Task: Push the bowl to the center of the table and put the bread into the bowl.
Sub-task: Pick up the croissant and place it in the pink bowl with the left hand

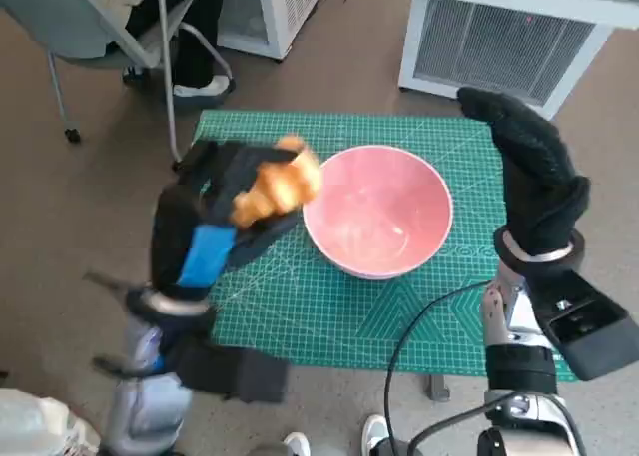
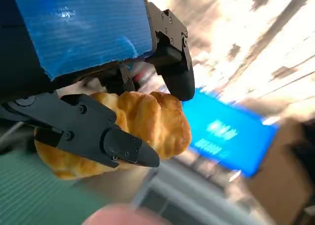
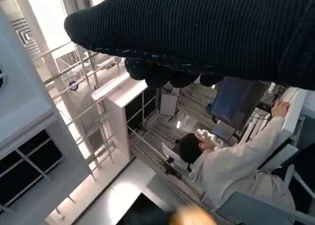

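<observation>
Golden bread (image 2: 147,124) sits grasped in the left hand (image 1: 215,222) beside the bowl (image 1: 377,210); the head and right wrist views show the right hand (image 1: 529,172) released.

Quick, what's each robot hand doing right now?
Left hand: holding the bread.
Right hand: open, holding nothing.

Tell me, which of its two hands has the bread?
The left hand, blue-taped, grips the bread beside the pink bowl; the gloved right hand holds nothing.
</observation>
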You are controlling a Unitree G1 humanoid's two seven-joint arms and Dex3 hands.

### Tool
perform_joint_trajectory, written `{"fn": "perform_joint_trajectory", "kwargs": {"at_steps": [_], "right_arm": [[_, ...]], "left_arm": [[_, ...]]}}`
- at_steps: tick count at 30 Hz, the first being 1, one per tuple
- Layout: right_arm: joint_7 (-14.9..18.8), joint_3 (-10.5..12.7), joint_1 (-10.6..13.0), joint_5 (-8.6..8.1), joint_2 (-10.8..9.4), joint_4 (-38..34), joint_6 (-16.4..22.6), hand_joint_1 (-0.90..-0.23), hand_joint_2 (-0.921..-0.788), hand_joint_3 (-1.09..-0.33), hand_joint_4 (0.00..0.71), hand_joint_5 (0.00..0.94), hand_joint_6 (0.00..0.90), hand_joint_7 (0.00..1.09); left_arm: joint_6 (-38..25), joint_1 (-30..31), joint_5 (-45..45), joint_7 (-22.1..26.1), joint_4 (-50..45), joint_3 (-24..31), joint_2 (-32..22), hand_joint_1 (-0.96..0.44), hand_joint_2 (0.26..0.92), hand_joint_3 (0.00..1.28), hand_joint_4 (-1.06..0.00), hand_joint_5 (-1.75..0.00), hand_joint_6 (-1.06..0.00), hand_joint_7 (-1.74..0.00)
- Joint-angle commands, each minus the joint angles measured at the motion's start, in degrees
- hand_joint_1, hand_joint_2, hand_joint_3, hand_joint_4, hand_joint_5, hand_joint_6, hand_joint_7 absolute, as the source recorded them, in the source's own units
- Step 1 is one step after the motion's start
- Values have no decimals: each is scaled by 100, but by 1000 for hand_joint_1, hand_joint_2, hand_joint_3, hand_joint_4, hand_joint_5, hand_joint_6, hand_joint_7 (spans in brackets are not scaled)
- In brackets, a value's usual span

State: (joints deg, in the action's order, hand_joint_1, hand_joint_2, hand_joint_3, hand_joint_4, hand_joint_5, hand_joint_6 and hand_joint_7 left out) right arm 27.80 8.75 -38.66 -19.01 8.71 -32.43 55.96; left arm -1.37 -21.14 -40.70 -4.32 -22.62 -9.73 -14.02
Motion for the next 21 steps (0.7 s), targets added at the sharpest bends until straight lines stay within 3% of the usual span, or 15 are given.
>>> {"fn": "perform_joint_trajectory", "kwargs": {"at_steps": [1,5,21], "right_arm": [[59,4,181,-52,32,56,-70,-610,-921,-729,249,0,-1,662],[54,11,206,-46,52,110,-72,-609,-921,-731,248,0,-1,660],[6,45,422,-84,100,519,-147,-600,-921,-734,246,0,-1,651]], "left_arm": [[333,-647,-102,-17,692,-244,-30,0,920,39,-722,-1174,-661,-1080],[597,-1102,71,208,1389,-421,-84,0,920,28,-734,-1138,-671,-1092],[1534,-2390,542,1185,4239,-1083,-106,0,921,118,-612,-1197,-584,-1254]]}}
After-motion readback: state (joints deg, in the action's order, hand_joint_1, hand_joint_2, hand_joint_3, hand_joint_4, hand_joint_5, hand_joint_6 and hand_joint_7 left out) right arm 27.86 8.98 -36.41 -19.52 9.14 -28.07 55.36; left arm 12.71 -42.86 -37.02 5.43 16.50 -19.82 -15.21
